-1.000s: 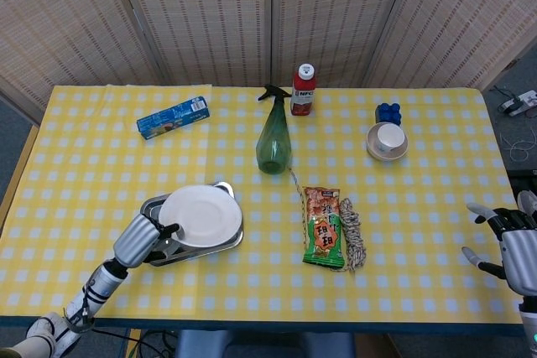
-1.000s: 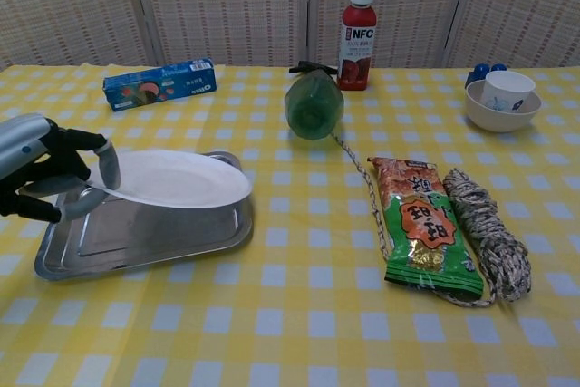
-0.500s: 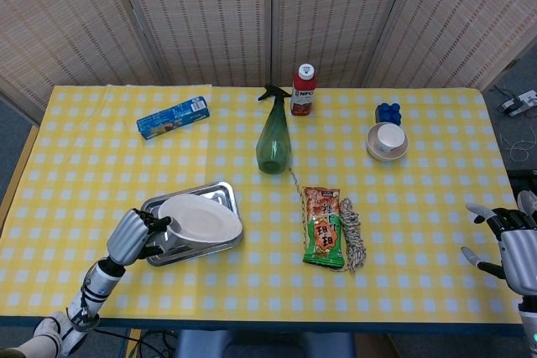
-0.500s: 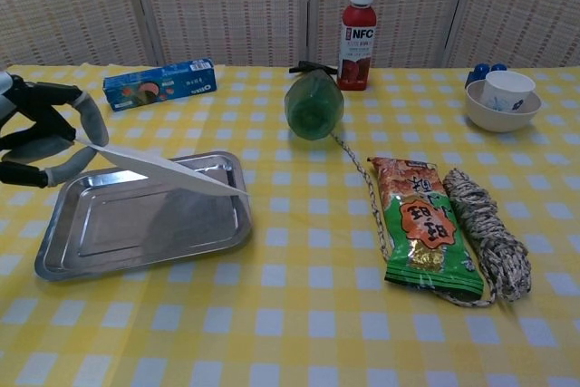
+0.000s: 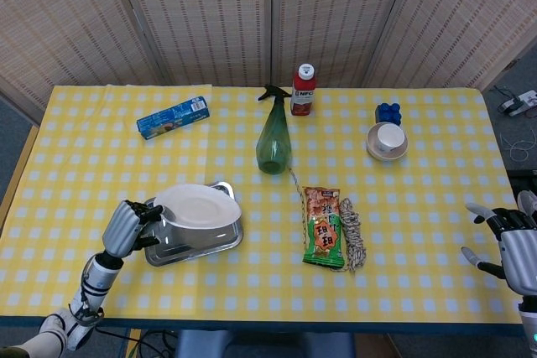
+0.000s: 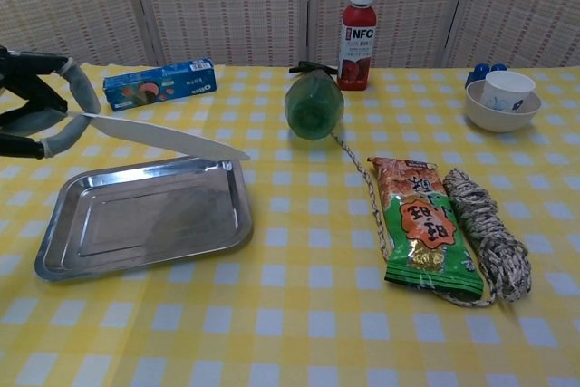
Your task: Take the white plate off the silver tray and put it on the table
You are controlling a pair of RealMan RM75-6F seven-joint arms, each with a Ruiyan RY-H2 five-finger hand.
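White plate (image 6: 168,138) pinched at its rim by left robot hand (image 6: 41,106), tilted above tray (image 6: 145,219); we judge slippage likely; right robot hand (image 5: 516,245) spread, empty.

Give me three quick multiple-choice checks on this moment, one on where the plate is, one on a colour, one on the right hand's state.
1. Where is the white plate?
A. Flat on the table beside the tray
B. Lifted clear above the silver tray, held at its edge by the left hand
C. Stacked on the bowl

2. What colour is the spray bottle?
A. Green
B. Red
C. Blue

3. What is the right hand doing?
A. Holding the snack bag
B. Pressing on the tray
C. Holding nothing, fingers spread, at the table's right edge

Answers:
1 B, since the chest view shows a gap between plate and tray, with the left hand's fingers pinching the rim.
2 A, as both views show a green body with a black nozzle.
3 C, as the head view shows it apart from every object.
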